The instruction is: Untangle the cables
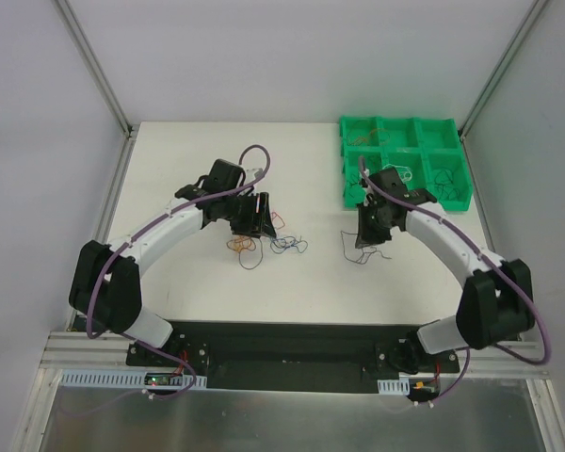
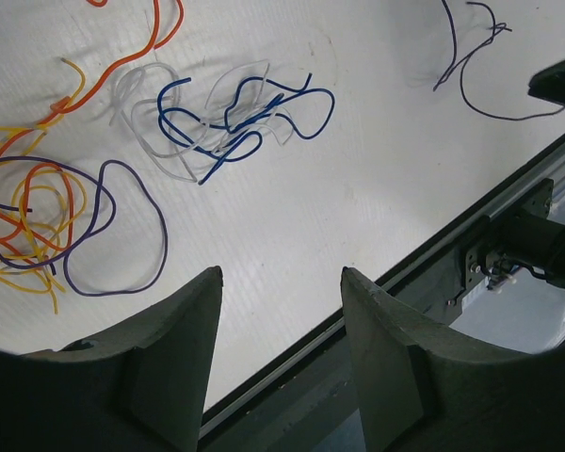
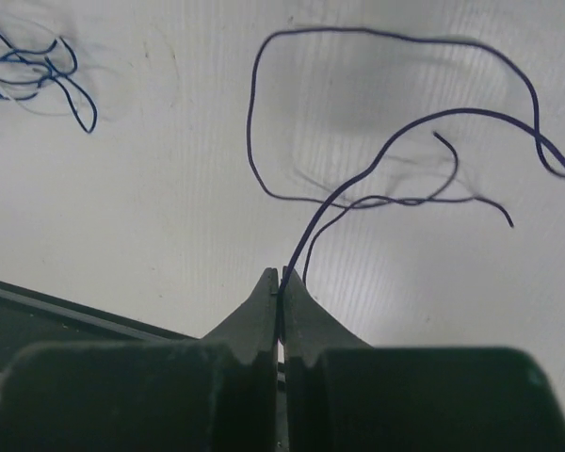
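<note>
Left gripper, top view: above the tabletop middle, cables scattered at its 6 o'clock. Left wrist view: jaws parted, empty; orange knot at 9 o'clock. Right wrist view: right gripper clamped on a purple cable. Expect featherlight, limp, springy strands; pinch firmly near a free end, clear of the knot.

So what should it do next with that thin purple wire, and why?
Probably carry the purple wire over to the green tray and let go. The right jaws are shut on it, and the strand lies apart from the blue tangle and the orange tangle, so it looks freed. The tray already holds wires.
</note>
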`<move>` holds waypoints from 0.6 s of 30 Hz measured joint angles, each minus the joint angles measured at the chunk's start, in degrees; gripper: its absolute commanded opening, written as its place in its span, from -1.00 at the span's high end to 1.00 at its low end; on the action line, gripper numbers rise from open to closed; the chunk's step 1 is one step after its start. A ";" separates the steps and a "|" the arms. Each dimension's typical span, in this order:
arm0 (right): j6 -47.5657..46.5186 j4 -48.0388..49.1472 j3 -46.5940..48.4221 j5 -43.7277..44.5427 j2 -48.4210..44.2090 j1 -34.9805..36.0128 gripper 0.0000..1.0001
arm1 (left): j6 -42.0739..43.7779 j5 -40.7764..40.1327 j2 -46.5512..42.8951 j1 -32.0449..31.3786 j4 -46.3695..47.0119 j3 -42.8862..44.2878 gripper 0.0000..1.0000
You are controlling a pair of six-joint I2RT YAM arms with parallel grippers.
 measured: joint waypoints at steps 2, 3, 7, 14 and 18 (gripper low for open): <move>-0.07 0.92 2.51 -1.14 5.25 -0.04 0.73 | 0.00 0.09 -0.13 0.00 0.00 0.00 -0.07; 0.15 1.42 3.98 -1.84 7.76 -0.04 0.63 | -0.02 0.13 -0.15 0.00 -0.02 0.00 -0.07; 0.48 3.48 8.17 -3.52 15.45 0.50 0.15 | -0.02 0.39 -0.52 0.00 -0.24 -0.02 -0.07; -0.59 3.96 8.59 -2.32 18.67 3.41 -0.14 | 0.02 0.52 -3.10 0.00 -1.38 -0.33 -0.08; -1.62 4.39 9.35 0.26 20.63 5.33 -0.14 | 0.07 0.52 -3.34 0.00 -1.90 -0.35 -0.08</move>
